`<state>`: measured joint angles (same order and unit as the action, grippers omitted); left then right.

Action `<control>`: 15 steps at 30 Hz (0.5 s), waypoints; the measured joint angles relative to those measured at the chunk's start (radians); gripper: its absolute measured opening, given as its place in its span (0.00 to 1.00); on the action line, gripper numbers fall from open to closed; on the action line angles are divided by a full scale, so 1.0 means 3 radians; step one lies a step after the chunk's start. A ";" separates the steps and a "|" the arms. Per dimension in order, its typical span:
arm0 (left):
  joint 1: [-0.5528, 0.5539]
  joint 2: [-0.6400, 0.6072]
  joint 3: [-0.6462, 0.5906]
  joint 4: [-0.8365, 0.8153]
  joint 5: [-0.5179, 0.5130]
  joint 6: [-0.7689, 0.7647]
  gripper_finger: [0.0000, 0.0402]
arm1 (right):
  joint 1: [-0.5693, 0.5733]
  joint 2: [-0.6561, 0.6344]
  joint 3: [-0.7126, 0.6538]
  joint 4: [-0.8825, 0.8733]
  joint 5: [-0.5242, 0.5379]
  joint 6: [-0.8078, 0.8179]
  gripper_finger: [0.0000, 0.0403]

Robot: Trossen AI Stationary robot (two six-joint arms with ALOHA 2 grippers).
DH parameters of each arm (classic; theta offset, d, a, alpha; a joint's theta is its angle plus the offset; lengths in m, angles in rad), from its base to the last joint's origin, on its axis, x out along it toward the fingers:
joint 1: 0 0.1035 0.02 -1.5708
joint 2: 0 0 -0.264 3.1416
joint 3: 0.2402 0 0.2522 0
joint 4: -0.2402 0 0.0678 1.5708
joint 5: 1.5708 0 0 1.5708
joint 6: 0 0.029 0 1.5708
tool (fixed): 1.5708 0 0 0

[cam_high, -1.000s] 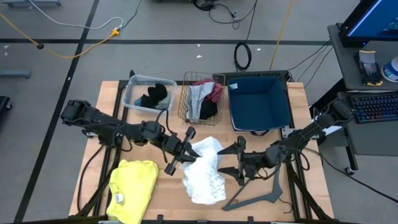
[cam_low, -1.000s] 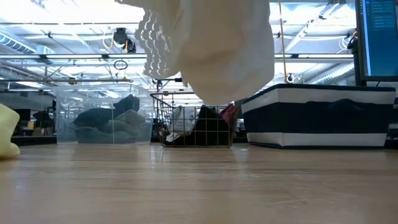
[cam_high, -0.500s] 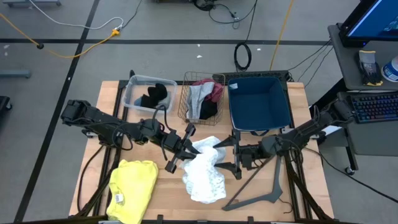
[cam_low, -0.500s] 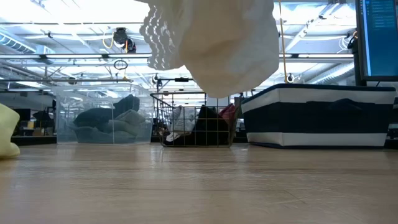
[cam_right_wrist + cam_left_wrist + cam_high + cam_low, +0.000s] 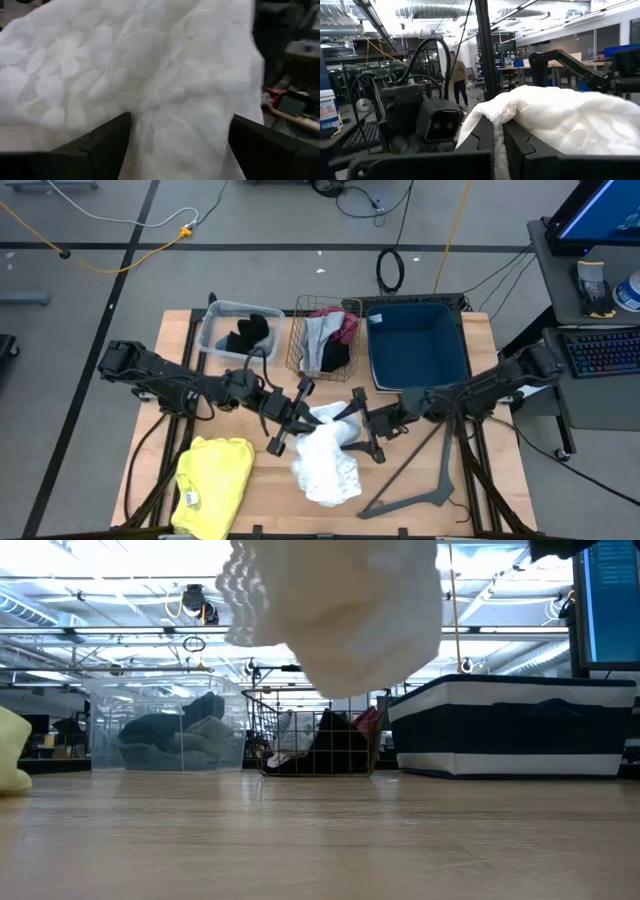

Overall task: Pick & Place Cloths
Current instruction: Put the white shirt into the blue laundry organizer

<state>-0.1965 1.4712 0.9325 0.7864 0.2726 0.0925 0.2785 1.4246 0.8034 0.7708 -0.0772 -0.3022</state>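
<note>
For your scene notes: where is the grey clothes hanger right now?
High view: the grey clothes hanger lies on the table's right front, beside the white cloth.

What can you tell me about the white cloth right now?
The white cloth is a soft, lacy fabric with a bumpy knit texture, bunched and hanging clear of the table near its middle. The left gripper is shut on one edge, holding it up; its lower part droops toward the front edge. The right gripper stands open with the fabric between its fingers, not yet closed. The low view shows a gap beneath it.
</note>
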 joint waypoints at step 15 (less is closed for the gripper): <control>0.0002 0.0000 0.0000 -0.0102 0.0010 0.0001 0.01 | 0.0001 0.0253 0.0190 0.0034 -0.0375 0.0100 0.13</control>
<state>-0.1959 1.4712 0.9325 0.7556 0.2756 0.0929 0.2787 1.5006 0.8604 0.7809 -0.1897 -0.2722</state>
